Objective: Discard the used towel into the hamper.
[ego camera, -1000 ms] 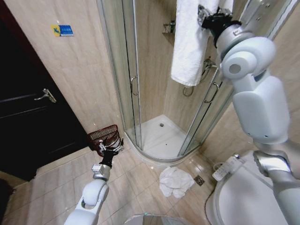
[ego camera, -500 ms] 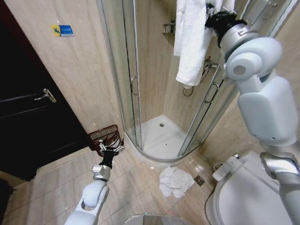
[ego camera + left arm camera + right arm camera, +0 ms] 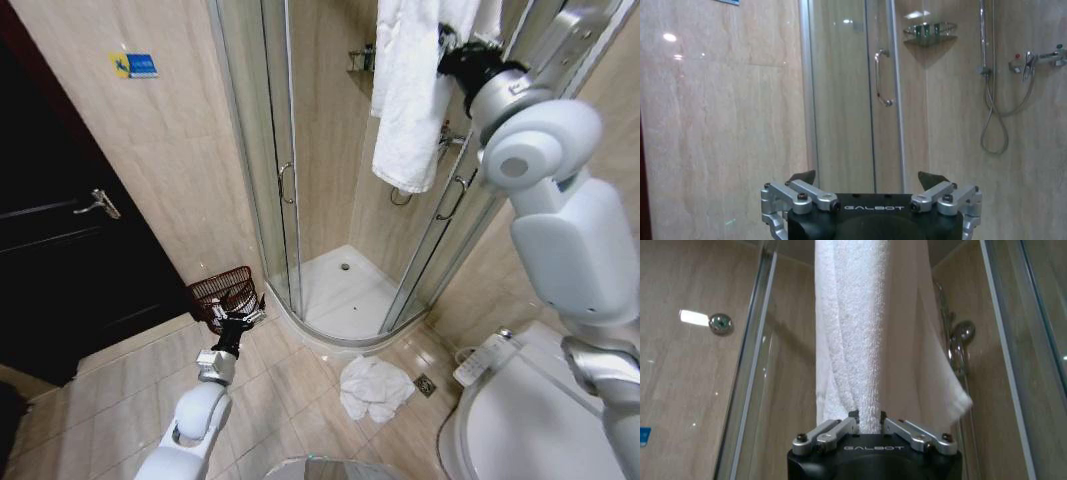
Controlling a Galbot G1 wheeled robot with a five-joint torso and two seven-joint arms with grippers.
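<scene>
Gripping the towel (image 3: 415, 90), the right tool (image 3: 452, 52) is clamped on a bunched fold up high by the shower glass (image 3: 450, 215); wrist view shows fingers (image 3: 847, 424) pinched on the cloth w/ the rest hanging past them. Vs a sec ago the towel has swung and shifted a bit toward the arm, hem riding slightly different, but it looks still hung from its hanging spot and not ready to carry, imo. Hamper (image 3: 224, 293) sits far below and across from that tool, on the floor by the shower's curved base. Left tool (image 3: 237, 318) is parked in the air well above the hamper, jaws apart, nothing held. Room: glass frame is tight beside the right tool; floor near the hamper is open, though a second towel (image 3: 373, 387) lies crumpled farther off.
</scene>
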